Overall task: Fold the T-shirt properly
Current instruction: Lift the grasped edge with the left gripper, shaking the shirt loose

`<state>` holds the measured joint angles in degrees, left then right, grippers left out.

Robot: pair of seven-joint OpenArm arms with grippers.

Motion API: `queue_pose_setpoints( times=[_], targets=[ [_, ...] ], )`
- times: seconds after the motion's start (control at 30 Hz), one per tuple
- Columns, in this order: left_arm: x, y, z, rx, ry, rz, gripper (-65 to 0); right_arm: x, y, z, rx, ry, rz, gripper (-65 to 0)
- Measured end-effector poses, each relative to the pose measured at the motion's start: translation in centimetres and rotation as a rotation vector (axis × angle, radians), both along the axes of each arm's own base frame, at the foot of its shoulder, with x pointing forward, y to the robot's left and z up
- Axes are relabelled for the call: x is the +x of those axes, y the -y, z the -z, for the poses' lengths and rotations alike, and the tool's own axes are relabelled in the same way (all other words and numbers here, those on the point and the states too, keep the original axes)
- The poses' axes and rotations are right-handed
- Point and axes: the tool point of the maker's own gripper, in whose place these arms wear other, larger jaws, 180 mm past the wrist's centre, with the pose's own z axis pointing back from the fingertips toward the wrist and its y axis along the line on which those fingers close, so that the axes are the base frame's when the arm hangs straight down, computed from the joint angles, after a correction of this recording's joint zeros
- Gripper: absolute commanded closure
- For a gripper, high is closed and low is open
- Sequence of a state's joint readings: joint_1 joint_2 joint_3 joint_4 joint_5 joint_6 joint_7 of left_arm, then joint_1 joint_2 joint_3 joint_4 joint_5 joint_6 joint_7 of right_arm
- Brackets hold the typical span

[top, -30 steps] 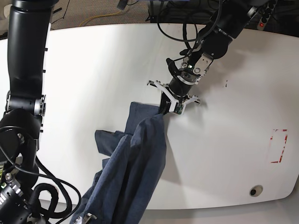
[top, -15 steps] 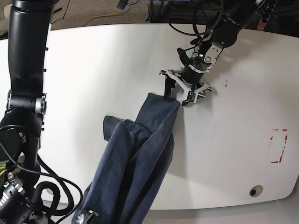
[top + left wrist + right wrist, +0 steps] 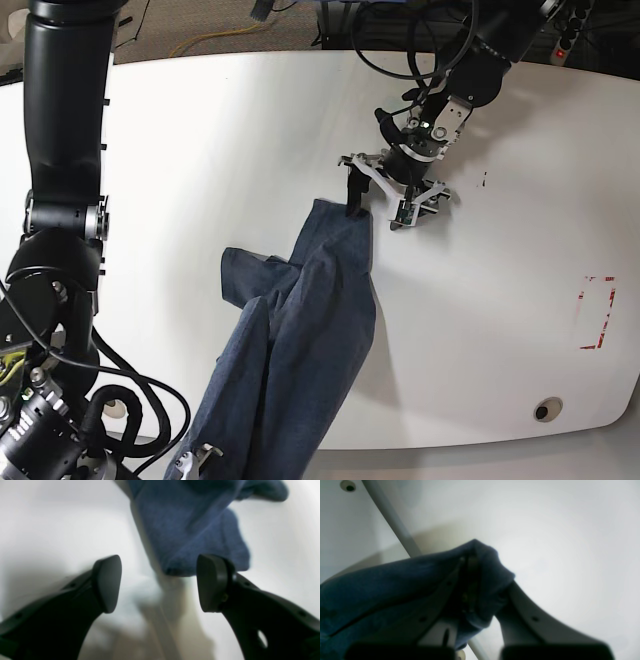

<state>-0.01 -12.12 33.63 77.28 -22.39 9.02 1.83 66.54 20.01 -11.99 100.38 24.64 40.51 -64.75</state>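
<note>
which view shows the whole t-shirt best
The base view: the T-shirt stretches from the open left gripper across the table to its near edge. The left wrist view shows only the blurred end of the cloth beyond the spread jaws. The right wrist view shows only the bunch clamped in the right gripper.

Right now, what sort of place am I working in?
Probably a robotics lab bench: a bare white table, loose cables on carpet behind it, and red tape marks on the tabletop.
</note>
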Motion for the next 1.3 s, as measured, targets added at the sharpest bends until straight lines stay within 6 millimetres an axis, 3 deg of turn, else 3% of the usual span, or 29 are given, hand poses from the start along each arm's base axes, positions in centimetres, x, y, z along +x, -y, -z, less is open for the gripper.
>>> queue_pose_setpoints(
  times=[0.63, 0.83, 1.13, 1.3],
  targets=[
    [4.0, 3.8, 0.9, 0.048, 0.025, 0.066, -42.5, 0.0, 0.0, 0.0, -0.001, 0.001, 0.002, 0.0],
    [4.1, 4.0, 1.2, 0.085, -0.004, 0.089, -32.8, 0.0, 0.0, 0.0, -0.001, 0.001, 0.001, 0.0],
    [4.8, 3.4, 1.7, 0.122, -0.077, 0.085, -0.1, 0.0, 0.0, 0.0, 0.0, 0.002, 0.002, 0.0],
    [5.2, 2.2, 1.5, 0.103, -0.085, 0.051, -0.6, 0.0, 0.0, 0.0, 0.001, 0.002, 0.001, 0.0]
  ],
)
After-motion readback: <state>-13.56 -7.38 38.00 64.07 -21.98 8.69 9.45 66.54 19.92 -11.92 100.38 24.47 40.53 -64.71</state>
